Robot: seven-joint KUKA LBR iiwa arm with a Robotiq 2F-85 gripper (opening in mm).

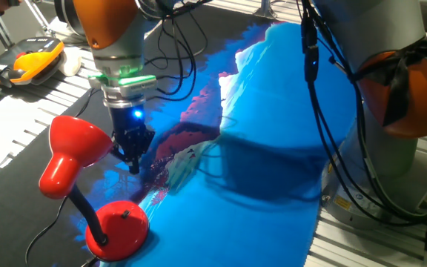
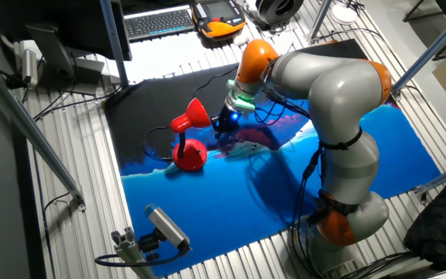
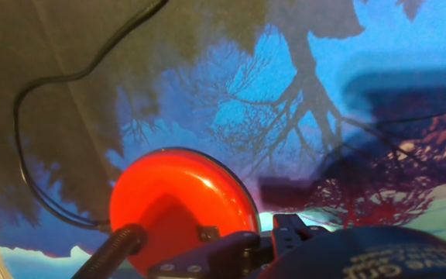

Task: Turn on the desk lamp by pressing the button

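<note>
- The desk lamp [image 1: 76, 159] stands near one edge of the desk [image 1: 273, 185], where the black covering meets the blue patterned cloth; its red shade [image 2: 192, 116] tilts sideways on the bendy neck.
- The button [image 1: 125, 215] sits as a small dark knob on top of the domed base [image 3: 180, 205].
- The gripper [image 1: 133, 165] hangs beside the shade, above the desk and short of the base; its fingers are together, with nothing between them.

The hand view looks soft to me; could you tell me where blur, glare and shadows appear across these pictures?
Hand view: the gripper is dark and blurred, glare streaks the desk lamp base; one fixed view: arm shadow darkens the blue cloth; the other fixed view: sharper, evenly lit.
</note>
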